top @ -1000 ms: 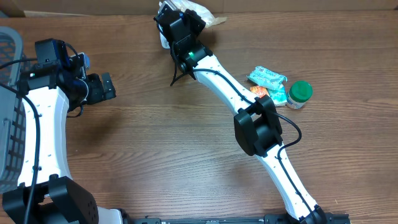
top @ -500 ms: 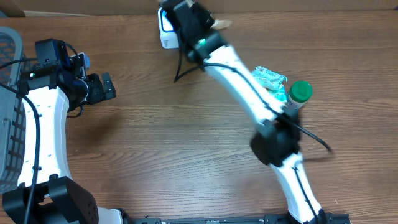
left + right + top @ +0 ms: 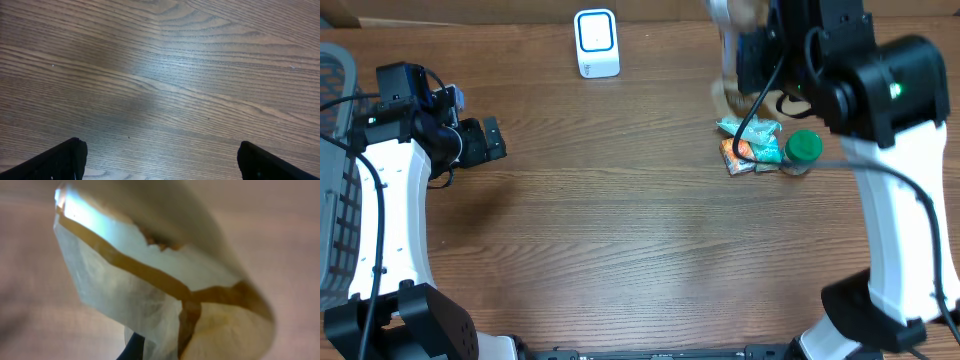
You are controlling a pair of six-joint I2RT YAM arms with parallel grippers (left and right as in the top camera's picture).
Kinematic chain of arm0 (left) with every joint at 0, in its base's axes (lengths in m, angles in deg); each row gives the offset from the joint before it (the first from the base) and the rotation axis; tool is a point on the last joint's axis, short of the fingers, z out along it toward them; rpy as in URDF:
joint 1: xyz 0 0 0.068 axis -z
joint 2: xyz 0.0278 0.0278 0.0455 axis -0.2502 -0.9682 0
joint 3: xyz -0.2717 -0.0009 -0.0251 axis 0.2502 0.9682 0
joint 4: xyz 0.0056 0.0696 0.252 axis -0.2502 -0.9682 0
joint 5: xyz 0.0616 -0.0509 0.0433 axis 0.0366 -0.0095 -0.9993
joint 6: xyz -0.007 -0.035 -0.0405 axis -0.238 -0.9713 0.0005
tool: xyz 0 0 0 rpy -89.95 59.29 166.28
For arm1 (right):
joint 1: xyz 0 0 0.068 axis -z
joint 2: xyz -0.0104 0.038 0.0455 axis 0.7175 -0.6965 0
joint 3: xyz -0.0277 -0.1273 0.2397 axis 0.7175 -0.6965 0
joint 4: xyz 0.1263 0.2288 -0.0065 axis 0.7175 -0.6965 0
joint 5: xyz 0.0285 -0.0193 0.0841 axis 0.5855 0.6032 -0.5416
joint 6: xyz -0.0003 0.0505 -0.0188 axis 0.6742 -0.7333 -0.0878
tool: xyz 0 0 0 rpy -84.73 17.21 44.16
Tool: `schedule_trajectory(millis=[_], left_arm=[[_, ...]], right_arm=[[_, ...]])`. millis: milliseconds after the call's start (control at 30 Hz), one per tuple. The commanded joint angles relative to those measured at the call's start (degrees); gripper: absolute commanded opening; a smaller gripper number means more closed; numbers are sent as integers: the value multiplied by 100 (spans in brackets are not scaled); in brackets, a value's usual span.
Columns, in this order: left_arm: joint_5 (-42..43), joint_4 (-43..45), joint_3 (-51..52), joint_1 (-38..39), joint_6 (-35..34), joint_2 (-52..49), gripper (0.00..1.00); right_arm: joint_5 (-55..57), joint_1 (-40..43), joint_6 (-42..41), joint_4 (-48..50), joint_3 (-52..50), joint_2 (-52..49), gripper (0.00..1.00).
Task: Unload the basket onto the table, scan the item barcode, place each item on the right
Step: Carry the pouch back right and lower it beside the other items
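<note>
At the far left edge we saw a grey wire basket (image 3: 334, 150), partly cut off by the frame. Just beside it the left gripper (image 3: 485, 140) hung over the wooden table (image 3: 620, 250) with its jaws spread wide and nothing between them. In the left wrist view only its two dark fingertips (image 3: 67, 160) showed at the bottom corners, above bare wood grain. Further right, at the back edge of the table, the white barcode scanner (image 3: 596, 43) stood by itself, well apart from both arms. To the right of the scanner, the right gripper (image 3: 752, 60) was clenched on a pale crinkled bag (image 3: 728, 45), which was raised off the table and smeared by motion blur in the overhead view. In the right wrist view that bag (image 3: 150, 290) filled about half the picture, translucent with tan seams and out of focus, and we could not make out any barcode on it. Below the held bag a small cluster lay on the table: a teal packet (image 3: 750, 128), an orange packet (image 3: 736, 157) touching it, and a green-capped bottle (image 3: 803, 150) just beside them on the right.
</note>
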Motion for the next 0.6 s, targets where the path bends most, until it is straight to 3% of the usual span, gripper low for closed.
schedule_trajectory(millis=[0, 267, 567], left_arm=[[-11, 2, -15, 0, 22, -15, 99], [-13, 2, -15, 0, 22, -15, 99], [-13, 2, -15, 0, 22, -15, 100]], right_arm=[[-946, 348, -334, -446, -133, -363, 4], [-1180, 667, -315, -601, -1134, -463, 4], [-1537, 673, -315, -24, -2830, -468, 4]])
